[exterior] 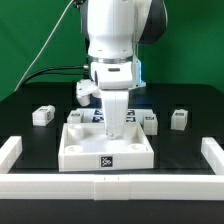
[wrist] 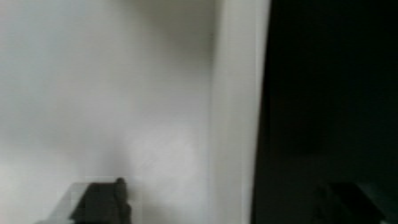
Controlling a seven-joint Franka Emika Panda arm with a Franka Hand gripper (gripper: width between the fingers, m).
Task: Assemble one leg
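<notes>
The large white square tray-like piece (exterior: pixel 85 150) lies in the middle of the table, with a tag on its front wall. My gripper (exterior: pixel 113 135) hangs straight down over it, fingers astride its back wall. Several small white legs stand behind it: one at the far left (exterior: pixel 41 115), one by the tray's back left corner (exterior: pixel 76 117), two at the right (exterior: pixel 150 122) (exterior: pixel 179 119). In the wrist view the gripper (wrist: pixel 222 205) has its dark fingers (wrist: pixel 98 203) wide apart over a blurred white surface (wrist: pixel 107 90) with a dark area beside it. Nothing is held.
Low white rails border the work area at the exterior view's left (exterior: pixel 10 152), right (exterior: pixel 212 152) and front (exterior: pixel 110 186). The marker board (exterior: pixel 98 117) lies behind the tray, mostly hidden by the arm. A cable (exterior: pixel 45 70) runs at the back left.
</notes>
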